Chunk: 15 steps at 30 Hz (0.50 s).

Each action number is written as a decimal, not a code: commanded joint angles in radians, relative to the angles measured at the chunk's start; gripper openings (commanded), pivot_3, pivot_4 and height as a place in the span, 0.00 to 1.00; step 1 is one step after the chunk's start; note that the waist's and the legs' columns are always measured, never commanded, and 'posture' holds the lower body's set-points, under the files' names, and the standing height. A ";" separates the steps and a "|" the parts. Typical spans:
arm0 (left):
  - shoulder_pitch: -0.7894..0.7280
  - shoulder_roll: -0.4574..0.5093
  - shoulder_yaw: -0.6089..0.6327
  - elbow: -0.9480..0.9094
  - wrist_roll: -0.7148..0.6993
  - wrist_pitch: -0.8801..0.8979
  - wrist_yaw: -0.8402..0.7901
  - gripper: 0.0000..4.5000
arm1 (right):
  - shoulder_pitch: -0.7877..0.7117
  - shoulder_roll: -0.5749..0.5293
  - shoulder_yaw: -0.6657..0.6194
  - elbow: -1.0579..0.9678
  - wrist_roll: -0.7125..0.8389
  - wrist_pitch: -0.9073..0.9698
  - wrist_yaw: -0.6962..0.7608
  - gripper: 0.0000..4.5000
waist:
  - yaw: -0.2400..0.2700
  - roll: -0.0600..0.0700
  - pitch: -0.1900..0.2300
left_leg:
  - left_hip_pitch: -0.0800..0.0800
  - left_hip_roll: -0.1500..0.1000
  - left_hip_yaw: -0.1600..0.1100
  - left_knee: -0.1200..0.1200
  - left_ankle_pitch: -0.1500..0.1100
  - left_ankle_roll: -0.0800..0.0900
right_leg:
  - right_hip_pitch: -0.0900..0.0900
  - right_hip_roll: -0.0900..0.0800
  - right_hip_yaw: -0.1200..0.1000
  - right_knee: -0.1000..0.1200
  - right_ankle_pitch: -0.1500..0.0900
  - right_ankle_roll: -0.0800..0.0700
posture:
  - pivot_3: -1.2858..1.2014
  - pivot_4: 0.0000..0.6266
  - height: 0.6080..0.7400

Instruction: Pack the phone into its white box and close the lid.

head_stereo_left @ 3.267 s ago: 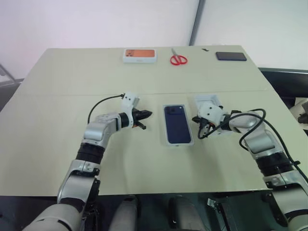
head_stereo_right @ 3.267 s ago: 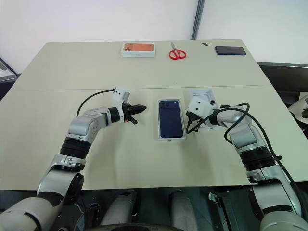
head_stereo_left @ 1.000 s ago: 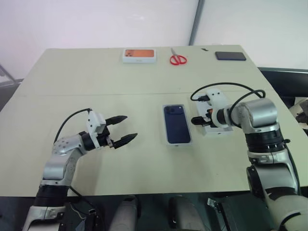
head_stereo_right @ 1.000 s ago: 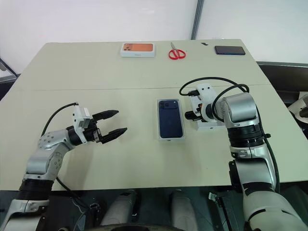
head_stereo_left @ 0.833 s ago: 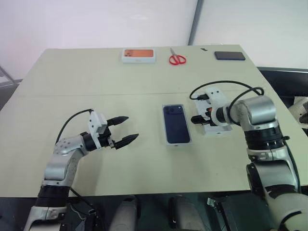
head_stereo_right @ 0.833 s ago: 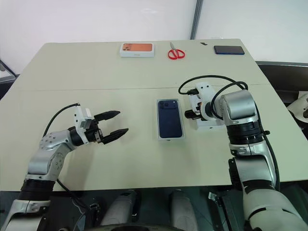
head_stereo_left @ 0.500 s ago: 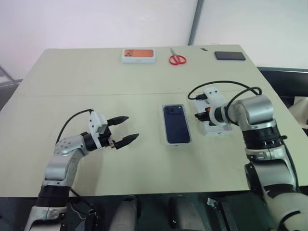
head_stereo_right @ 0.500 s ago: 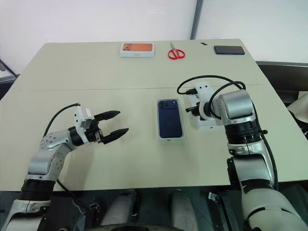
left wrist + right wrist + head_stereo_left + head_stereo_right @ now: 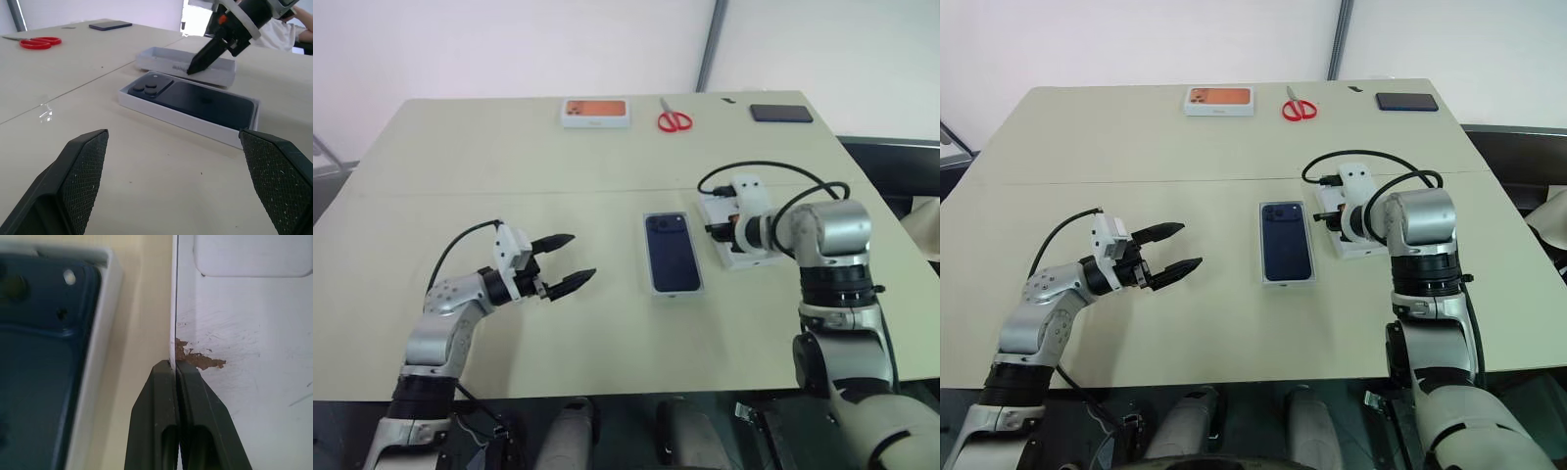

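Orange-pictured box (image 9: 597, 113), red scissors (image 9: 674, 119) and black phone (image 9: 780, 114) line the table's (image 9: 460, 176) far edge, well apart.

Bright even light, soft shadows, sharp views

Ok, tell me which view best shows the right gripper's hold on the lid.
The right wrist view: the right gripper pinches the lid's side wall. The left wrist view shows it small; head views barely resolve it.

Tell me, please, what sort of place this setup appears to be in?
Probably an indoor lab or test room: a plain beige table before bare white walls, with staged props such as red scissors and a boxed phone.
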<state>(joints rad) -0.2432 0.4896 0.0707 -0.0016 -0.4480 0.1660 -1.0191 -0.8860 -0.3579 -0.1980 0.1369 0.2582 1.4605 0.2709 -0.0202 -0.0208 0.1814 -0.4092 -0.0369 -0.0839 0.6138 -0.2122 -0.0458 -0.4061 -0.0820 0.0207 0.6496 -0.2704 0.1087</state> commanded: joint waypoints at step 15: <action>-0.063 -0.012 0.036 0.010 -0.042 0.030 0.057 1.00 | -0.003 0.420 -0.556 -0.224 0.784 0.154 -0.146 0.01 | 0.002 0.001 0.001 | 0.000 0.001 -0.001 -0.001 0.000 0.000 | 0.000 0.000 0.000 0.001 0.000 0.000 | 0.52 0.24 1.00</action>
<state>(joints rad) -0.2922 0.4763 0.0773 0.0150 -0.4714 0.1955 -0.9721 -0.9234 0.0651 -0.7664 -0.0309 0.8892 1.6075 0.1588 -0.0186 -0.0194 0.1820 -0.4093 -0.0357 -0.0850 0.6131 -0.2124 -0.0455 -0.4066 -0.0821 0.0207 0.6508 -0.2703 0.1085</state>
